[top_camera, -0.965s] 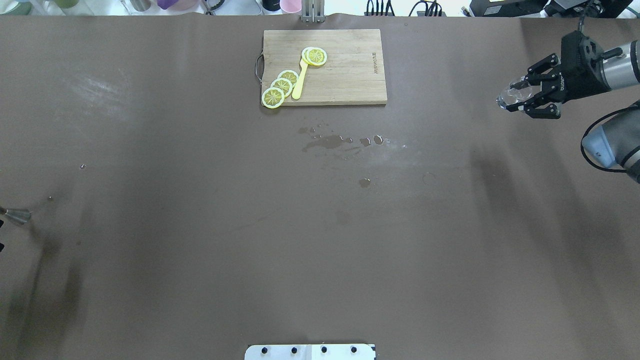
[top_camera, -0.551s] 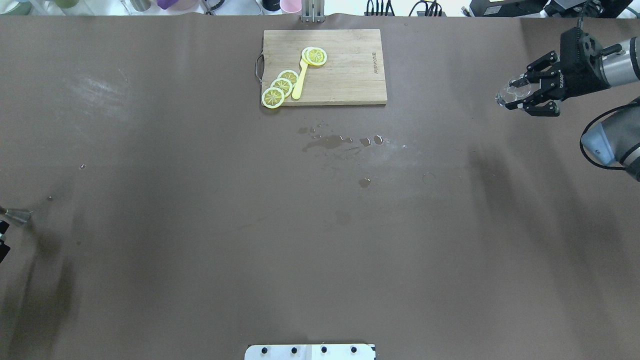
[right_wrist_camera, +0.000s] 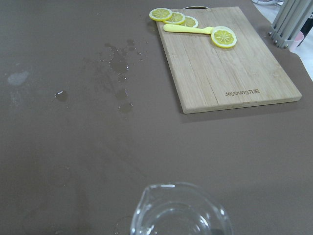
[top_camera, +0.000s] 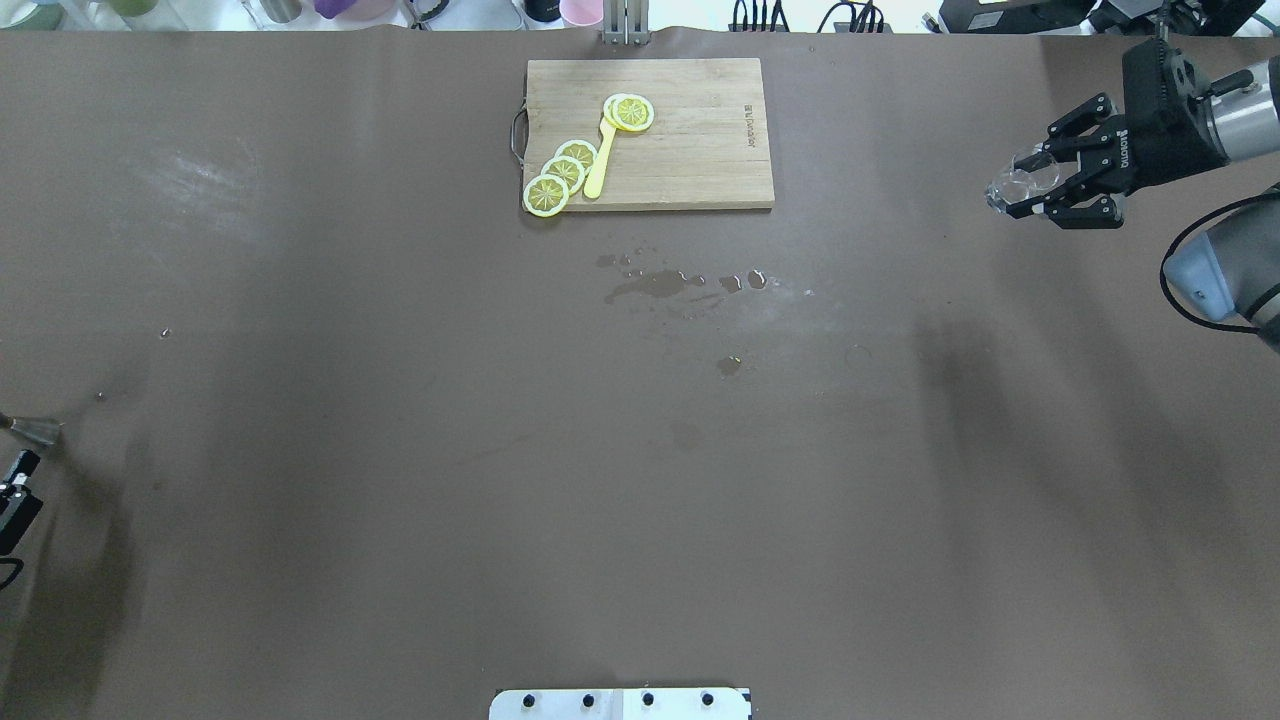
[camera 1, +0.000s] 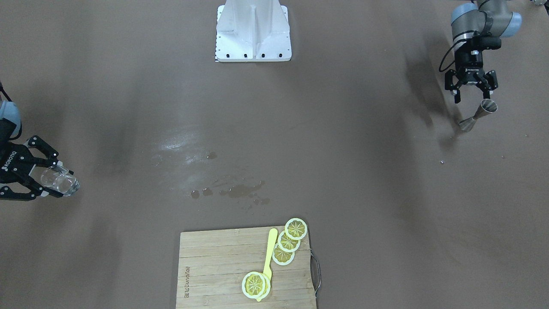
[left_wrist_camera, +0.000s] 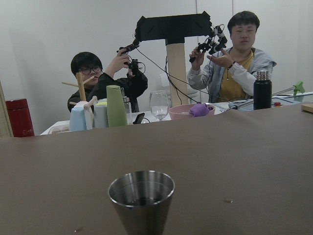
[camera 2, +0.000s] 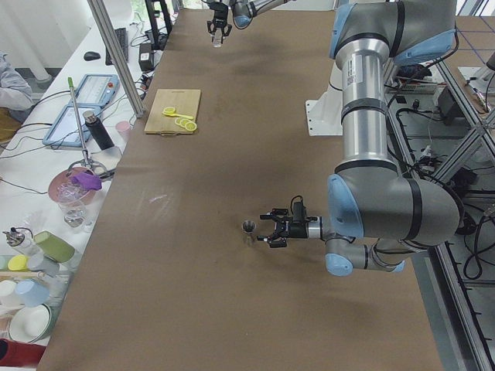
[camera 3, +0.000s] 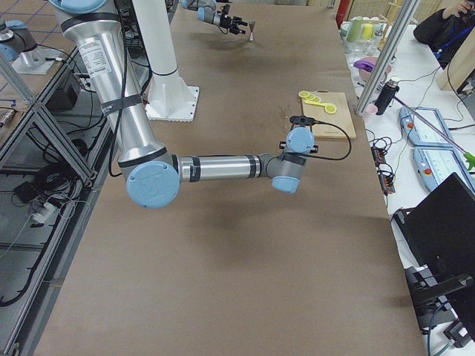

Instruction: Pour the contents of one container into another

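Clear glass fills my right gripper (top_camera: 1027, 186): its fingers are clamped on the small spouted glass jug (top_camera: 1006, 190), held above the tabletop (top_camera: 400, 500) at my right end. At my left end the steel jigger (camera 1: 478, 113) stands upright on the tabletop. My left gripper (camera 1: 472, 92) sits just behind it, fingers spread, not touching it. Wet patches (top_camera: 660, 283) mark the middle, near a wooden cutting board (top_camera: 690, 150) carrying lemon slices (top_camera: 560, 175).

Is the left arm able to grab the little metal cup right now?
Probably yes. The left gripper is open and sits right behind the metal cup, with nothing between them to block the way.
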{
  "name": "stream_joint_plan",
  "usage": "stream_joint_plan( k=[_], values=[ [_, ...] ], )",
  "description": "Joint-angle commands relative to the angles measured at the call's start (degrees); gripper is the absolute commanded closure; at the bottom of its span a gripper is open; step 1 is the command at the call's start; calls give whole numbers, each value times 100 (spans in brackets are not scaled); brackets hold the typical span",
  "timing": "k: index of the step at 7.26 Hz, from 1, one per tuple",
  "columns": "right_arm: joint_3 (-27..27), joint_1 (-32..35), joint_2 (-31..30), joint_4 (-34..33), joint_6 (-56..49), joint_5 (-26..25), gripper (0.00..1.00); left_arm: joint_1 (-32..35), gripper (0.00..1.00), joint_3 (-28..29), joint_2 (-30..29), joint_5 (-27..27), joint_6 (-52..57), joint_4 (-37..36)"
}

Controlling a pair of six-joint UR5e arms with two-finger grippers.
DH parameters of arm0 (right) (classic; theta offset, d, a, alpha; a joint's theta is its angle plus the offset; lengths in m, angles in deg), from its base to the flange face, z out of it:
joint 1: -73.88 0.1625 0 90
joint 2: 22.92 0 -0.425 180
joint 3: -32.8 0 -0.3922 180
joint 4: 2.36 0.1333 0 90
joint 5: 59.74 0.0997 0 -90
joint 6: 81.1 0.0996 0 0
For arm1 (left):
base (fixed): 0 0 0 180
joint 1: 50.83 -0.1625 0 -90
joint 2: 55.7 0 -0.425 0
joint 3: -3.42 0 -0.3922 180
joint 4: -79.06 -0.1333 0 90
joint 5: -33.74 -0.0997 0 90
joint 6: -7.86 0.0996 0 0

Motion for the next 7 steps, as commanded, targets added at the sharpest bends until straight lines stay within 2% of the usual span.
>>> stream_joint_plan(
  k=[1, 4, 7],
  values=[
    [-289, 67, -67, -78, 426, 44, 100, 99, 8, 144, -59, 25, -373, -36],
    [-1017, 67, -479, -271, 646, 44, 100, 459, 8, 162, -68, 138, -429, -221],
    [-1177, 41, -480, -271, 894, 1, 100, 565, 9, 145, -164, 341, -603, -650]
  ],
)
